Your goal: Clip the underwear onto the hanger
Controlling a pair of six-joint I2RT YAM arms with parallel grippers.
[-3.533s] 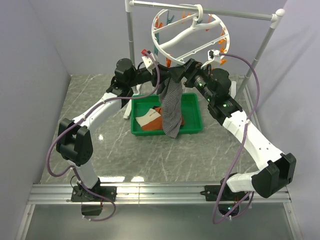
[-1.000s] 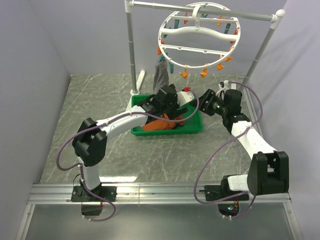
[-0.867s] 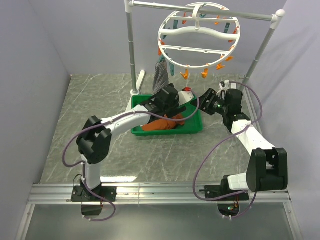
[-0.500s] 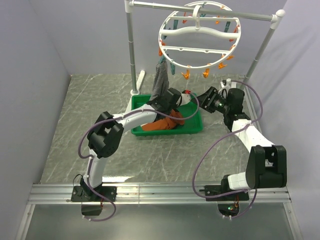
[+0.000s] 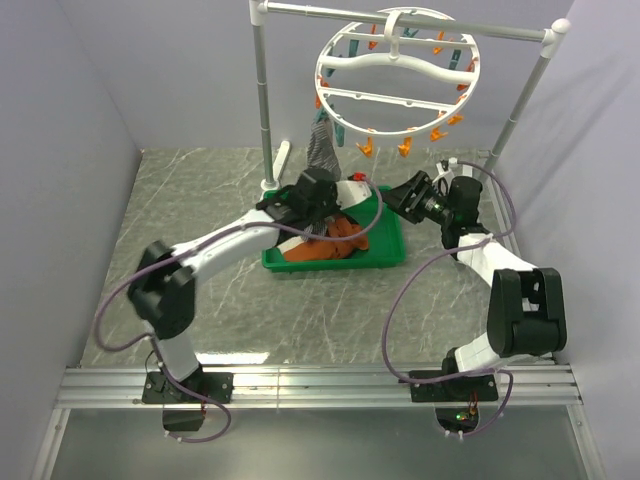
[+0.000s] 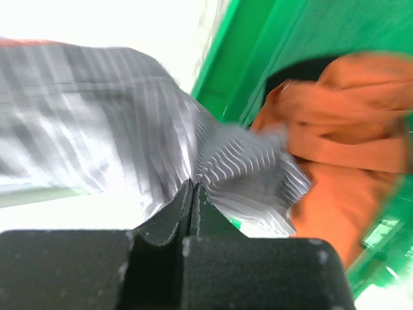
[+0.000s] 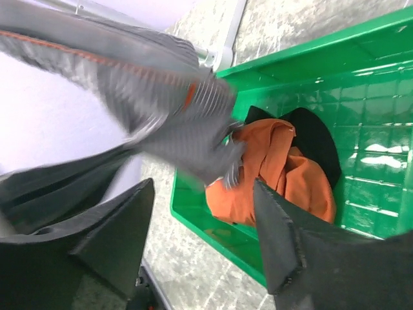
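Left gripper [image 6: 192, 188]: fingers pressed together, pinching a fold of the underwear [image 6: 122, 123]. The grey striped cloth bunches right at the fingertips and fans out up and to the left of them. The orange garment [image 6: 335, 148] lies beyond the fingertips to the right, inside the green tray [image 6: 258, 51].

Right gripper [image 7: 203, 194]: fingers [image 7: 122, 239] spread wide, nothing between them and not touching any cloth. The underwear hangs ahead of and above the fingertips, toward the left finger. The orange garment sits ahead of the gap, low in the tray, with something black just behind it.

Top view: the underwear [image 5: 322, 148] hangs from the lower left rim of the hanger [image 5: 395, 100], next to the rack pole [image 5: 265, 90]. Its lower end runs down to the left fingers over the tray's back edge. I can't tell which clip holds it.
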